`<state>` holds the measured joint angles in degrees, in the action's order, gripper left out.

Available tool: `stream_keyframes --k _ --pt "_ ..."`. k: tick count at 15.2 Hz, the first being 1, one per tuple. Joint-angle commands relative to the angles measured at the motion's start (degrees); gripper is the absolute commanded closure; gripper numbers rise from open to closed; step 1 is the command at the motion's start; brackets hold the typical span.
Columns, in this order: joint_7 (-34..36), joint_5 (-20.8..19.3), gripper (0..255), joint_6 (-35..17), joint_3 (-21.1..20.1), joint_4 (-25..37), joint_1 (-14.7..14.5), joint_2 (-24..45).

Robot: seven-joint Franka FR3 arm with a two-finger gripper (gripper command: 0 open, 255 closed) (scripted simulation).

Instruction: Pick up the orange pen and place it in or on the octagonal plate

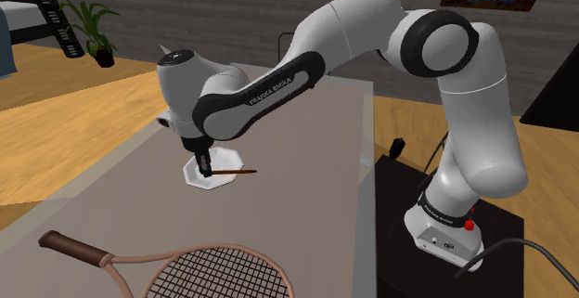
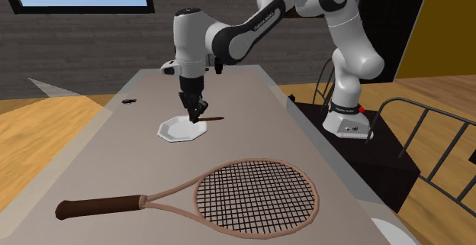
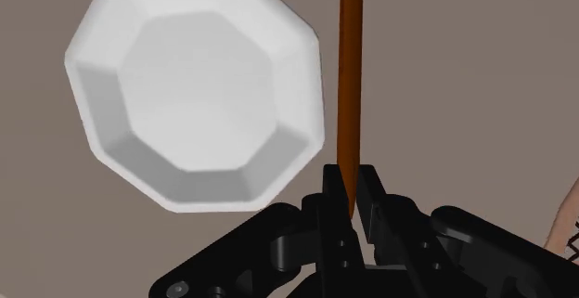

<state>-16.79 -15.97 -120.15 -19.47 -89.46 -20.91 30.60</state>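
Pen in the gripper, right at the plate's edge
The black gripper [image 3: 351,189] has its fingers drawn close and clamped on one end of the orange-brown pen [image 3: 350,64], which lies level and juts out from the fingertips over the grey-brown table [image 1: 306,157]. The white octagonal plate [image 3: 195,92] sits just beside the pen; from the hand's camera the shaft runs along the plate's rim, not over its middle. A tennis racket [image 2: 252,198] lies on the table, well apart from the plate

Tennis racket [image 2: 252,198] flat on grey table [image 2: 114,152]; potted plant [image 1: 93,27] beyond.
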Motion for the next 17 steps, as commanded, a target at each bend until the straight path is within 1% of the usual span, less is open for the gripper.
stream_keyframes --k 1,4,6,7,8,17 --pt "-1.71 -0.41 255 2.5 0.68 6.43 -0.03 3.83" --pt "-4.5 -0.85 255 6.95 1.68 17.6 -0.33 10.27" --pt "-6.57 -1.1 255 10.79 2.39 27.01 -0.92 15.57" --pt "-7.72 -1.22 255 13.2 2.77 32.82 -1.41 18.79" --pt "-9.36 -1.35 255 16.99 3.33 41.87 -2.36 23.73" --pt "-8.42 -1.81 255 10.83 3.58 36.43 -1.69 24.63"
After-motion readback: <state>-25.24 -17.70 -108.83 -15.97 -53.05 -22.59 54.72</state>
